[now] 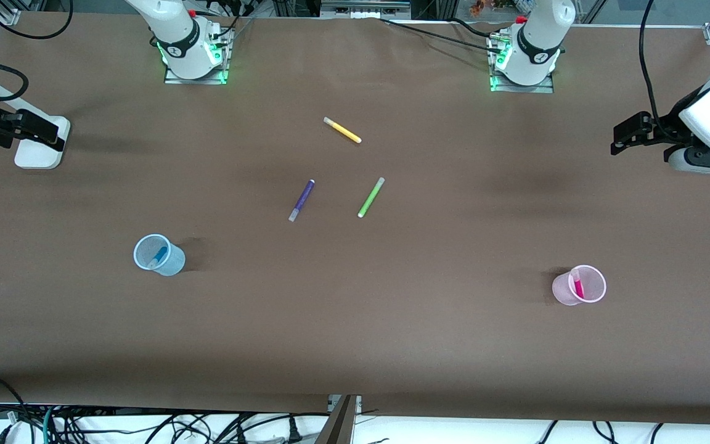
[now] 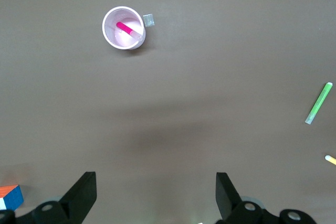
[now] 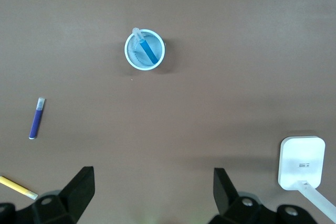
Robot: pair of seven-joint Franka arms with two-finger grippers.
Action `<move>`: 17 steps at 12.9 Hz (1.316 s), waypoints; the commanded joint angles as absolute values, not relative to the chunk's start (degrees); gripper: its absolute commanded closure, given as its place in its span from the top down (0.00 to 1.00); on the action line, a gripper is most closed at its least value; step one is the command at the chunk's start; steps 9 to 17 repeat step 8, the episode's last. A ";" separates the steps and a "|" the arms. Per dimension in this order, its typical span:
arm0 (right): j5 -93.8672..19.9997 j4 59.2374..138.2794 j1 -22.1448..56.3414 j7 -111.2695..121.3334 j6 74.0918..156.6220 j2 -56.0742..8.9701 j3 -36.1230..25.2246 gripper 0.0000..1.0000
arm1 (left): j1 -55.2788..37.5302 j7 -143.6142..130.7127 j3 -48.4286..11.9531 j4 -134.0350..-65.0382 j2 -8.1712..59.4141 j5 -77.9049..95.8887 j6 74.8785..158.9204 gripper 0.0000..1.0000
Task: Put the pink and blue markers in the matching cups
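The pale blue cup (image 1: 173,262) stands toward the right arm's end of the table with the blue marker (image 1: 159,254) leaning inside it. The pale pink cup (image 1: 561,290) stands toward the left arm's end with the pink marker (image 1: 577,288) inside it. The right wrist view shows the blue cup (image 3: 132,56) and blue marker (image 3: 149,51). The left wrist view shows the pink cup (image 2: 111,32) and pink marker (image 2: 126,28). My left gripper (image 1: 623,139) (image 2: 156,182) and right gripper (image 1: 47,132) (image 3: 153,177) are open, empty and raised at the table's ends.
A purple pen (image 1: 301,200), a green pen (image 1: 371,197) and a yellow pen (image 1: 342,130) lie mid-table between the arms. A white block (image 1: 37,151) sits under the right gripper. An orange and blue block (image 2: 11,196) shows in the left wrist view.
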State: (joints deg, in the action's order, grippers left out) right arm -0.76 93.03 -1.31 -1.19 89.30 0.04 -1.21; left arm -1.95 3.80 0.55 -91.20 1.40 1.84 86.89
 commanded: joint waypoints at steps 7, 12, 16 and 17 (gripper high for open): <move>0.09 91.14 -1.32 -1.76 88.33 -0.97 -0.97 1.00 | -1.58 3.34 0.52 -89.39 2.37 0.61 89.03 1.00; 0.09 91.14 -1.32 -1.76 88.42 -0.97 -0.97 1.00 | -1.23 3.34 0.61 -89.56 2.29 1.05 89.03 1.00; 0.09 91.14 -1.32 -1.76 88.42 -0.97 -0.97 1.00 | -1.23 3.34 0.61 -89.56 2.29 1.05 89.03 1.00; 0.09 91.14 -1.32 -1.76 88.42 -0.97 -0.97 1.00 | -1.23 3.34 0.61 -89.56 2.29 1.05 89.03 1.00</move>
